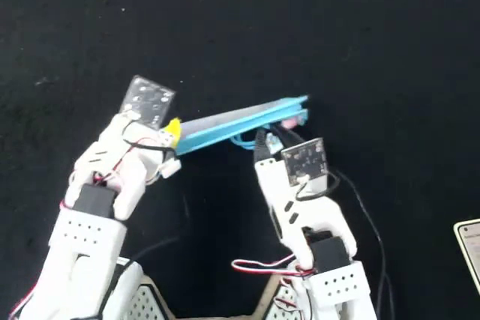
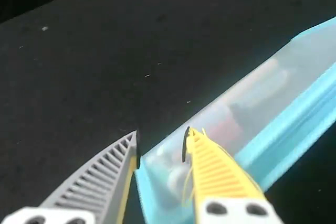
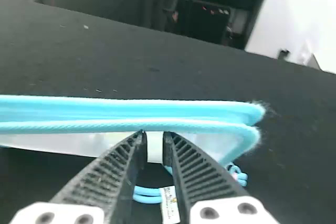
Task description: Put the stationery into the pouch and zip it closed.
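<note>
left arm (image 1: 97, 200): rises from the desk's near edge, leaning in toward mid-desk
left fingers (image 2: 215, 174): part open at one end of the pouch (image 2: 257, 108)
right arm (image 1: 307, 219): near edge, stretched forward
right fingers (image 3: 191, 174): nearly together, pinching the pouch's edge

White plastic shells on the left arm (image 1: 94, 207) and the right arm (image 1: 319, 237), perforated at the bases toward six o'clock. Red, white and black cables looped along the joints. Ends in ribbed jaws: yellow and grey left, black right, on white screw-holed mounts.
</note>
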{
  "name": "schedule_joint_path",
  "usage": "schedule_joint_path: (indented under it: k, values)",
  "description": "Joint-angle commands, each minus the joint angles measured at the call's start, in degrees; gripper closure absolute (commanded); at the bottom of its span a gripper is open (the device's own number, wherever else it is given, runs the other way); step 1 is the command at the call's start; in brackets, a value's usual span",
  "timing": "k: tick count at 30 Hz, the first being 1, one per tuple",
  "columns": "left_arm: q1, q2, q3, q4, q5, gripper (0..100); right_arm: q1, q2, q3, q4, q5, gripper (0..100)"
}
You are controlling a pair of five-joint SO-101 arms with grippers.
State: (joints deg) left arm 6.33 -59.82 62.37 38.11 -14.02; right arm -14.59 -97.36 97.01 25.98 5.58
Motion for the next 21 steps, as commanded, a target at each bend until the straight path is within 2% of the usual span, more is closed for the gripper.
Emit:
schedule_joint_path:
  k: [1,7,11,14,21]
  values:
    - [-2.7,-11.5,0.1,6.4,0.3,84,-4.8,0.2,-2.4,-2.9,0.4,94.2]
    - [-4.0,-33.3,0.2,19.3,0.3,84,-6.9,0.3,-4.1,-7.8,0.3,94.2]
    - [-3.6,-44.7,2.1,24.5,0.3,84,-6.8,0.0,-4.6,-7.2,0.3,94.2]
    - [-4.1,-44.5,3.4,27.1,-2.2,84,-6.8,0.0,-9.9,0.1,0.3,94.2]
    - [-4.1,-43.3,5.0,31.6,-6.1,84,-6.9,-0.3,-25.7,26.8,0.4,94.2]
